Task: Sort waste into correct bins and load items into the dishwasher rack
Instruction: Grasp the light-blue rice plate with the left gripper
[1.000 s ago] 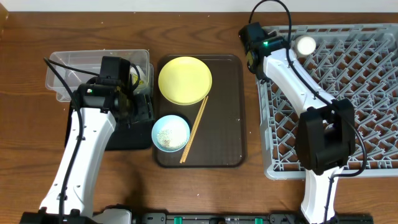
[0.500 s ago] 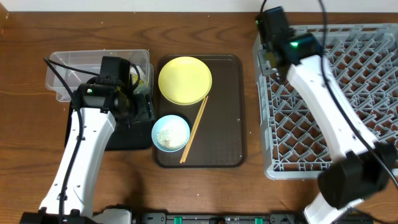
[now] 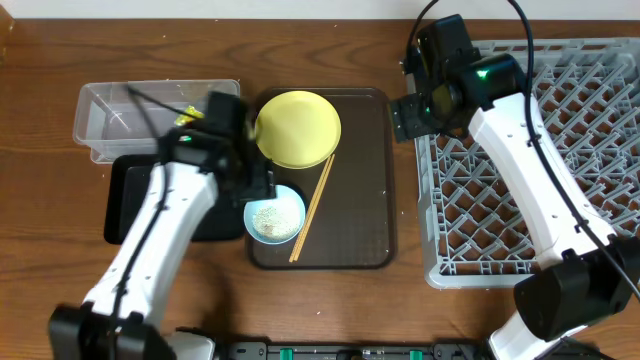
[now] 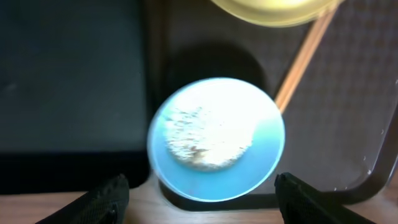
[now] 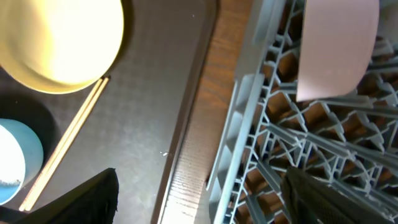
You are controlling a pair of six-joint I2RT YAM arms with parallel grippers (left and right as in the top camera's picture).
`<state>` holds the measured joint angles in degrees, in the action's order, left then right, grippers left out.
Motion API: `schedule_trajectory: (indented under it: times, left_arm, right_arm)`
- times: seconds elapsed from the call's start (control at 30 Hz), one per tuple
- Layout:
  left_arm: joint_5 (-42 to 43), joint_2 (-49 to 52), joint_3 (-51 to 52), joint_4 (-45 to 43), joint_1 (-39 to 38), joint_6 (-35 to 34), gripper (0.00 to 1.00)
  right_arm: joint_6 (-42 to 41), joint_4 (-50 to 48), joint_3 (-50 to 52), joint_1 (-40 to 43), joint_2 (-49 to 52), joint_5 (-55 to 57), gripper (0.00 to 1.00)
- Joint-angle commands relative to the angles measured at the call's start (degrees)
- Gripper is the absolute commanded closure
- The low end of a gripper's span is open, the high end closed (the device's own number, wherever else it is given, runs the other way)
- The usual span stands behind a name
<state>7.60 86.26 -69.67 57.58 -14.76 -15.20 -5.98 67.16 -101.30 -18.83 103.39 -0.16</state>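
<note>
The pale blue bowl (image 3: 275, 215) (image 4: 214, 140), with rice grains (image 4: 208, 134) in it, sits at the front left of the brown tray. My left gripper (image 3: 258, 182) (image 4: 208, 205) hangs open well above its back left rim, touching nothing. Behind the bowl lies the yellow plate (image 3: 297, 128) (image 5: 56, 37), with the chopsticks (image 3: 313, 205) (image 5: 62, 155) slanting beside it. My right gripper (image 3: 405, 118) (image 5: 205, 199) is open and empty over the left edge of the dishwasher rack (image 3: 560, 200) (image 5: 298, 143). The cup (image 5: 336, 43) stands in the rack. A green-and-yellow wrapper (image 3: 184, 117) lies in the clear tub (image 3: 120, 115).
The black tray (image 3: 130, 200) lies in front of the clear tub, left of the brown serving tray (image 3: 365, 200) (image 5: 155, 112). A narrow strip of wooden table separates the serving tray from the rack. My right arm crosses the rack's left half.
My left arm swung right from above the tub and black tray to the blue bowl. My right gripper opened and drew back from the cup to the rack's left edge.
</note>
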Motion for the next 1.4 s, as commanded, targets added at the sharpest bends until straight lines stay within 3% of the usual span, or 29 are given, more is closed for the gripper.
schedule_trajectory:
  times: [0.0, 0.33, 0.47, 0.53, 0.77, 1.07, 1.37]
  left_arm:
    - [0.50, 3.72, 1.01, -1.44, -4.31, -0.61, 0.22]
    - [0.50, 15.45, 1.01, -6.14, -12.44, -4.92, 0.24]
    - [0.50, 18.58, 1.01, -8.07, -14.01, -5.70, 0.41]
    - [0.46, 19.06, 1.01, -9.18, -14.32, -5.68, 0.44]
    - [0.50, 19.41, 1.01, -9.94, -14.36, -5.70, 0.75]
    - [0.42, 18.91, 0.50, -9.01, -14.29, -5.68, 0.94]
    - [0.28, 13.03, -1.73, -6.80, -14.23, -5.68, 0.94]
  right_arm:
    - [-1.92, 0.81, -0.11, 3.82, 0.33, -0.57, 0.17]
    - [-1.62, 4.11, -0.11, 7.30, 0.33, -0.74, 0.11]
    - [-1.62, 4.22, -0.11, 7.19, 0.33, -0.72, 0.10]
    - [-1.66, 4.24, -0.11, 7.13, 0.33, -0.74, 0.10]
    - [-1.51, 5.57, -0.11, 7.15, 0.33, -0.70, 0.09]
    - [-1.22, 6.16, -0.11, 7.15, 0.33, -0.72, 0.08]
    - [-1.22, 6.36, -0.11, 7.19, 0.33, -0.72, 0.08]
